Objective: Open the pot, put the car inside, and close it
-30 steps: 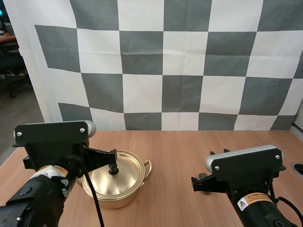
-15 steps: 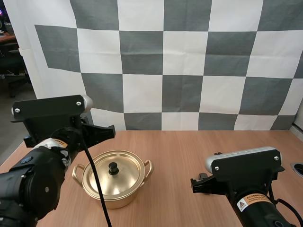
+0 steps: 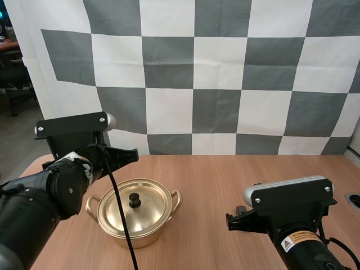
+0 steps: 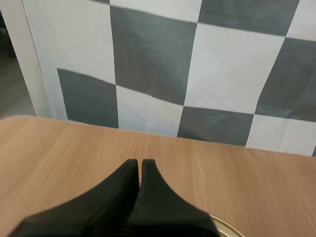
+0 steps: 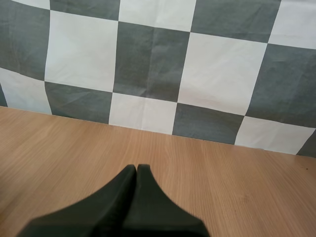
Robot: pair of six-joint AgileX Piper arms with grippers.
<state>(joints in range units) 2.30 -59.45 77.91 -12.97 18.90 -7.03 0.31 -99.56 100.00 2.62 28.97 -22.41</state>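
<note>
— What has been shifted since a second ago?
— The left gripper [image 3: 134, 153] has been moved away from the lid's knob [image 3: 134, 198], above the table [image 3: 225, 180] behind the pot [image 3: 140, 241].

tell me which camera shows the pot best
The high view: the whole pot sits on the table with its lid on, knob and both handles clear. The left wrist view catches just a sliver of gold rim beside the shut left tool. The right wrist view looks past the shut right tool at the tabletop.
</note>
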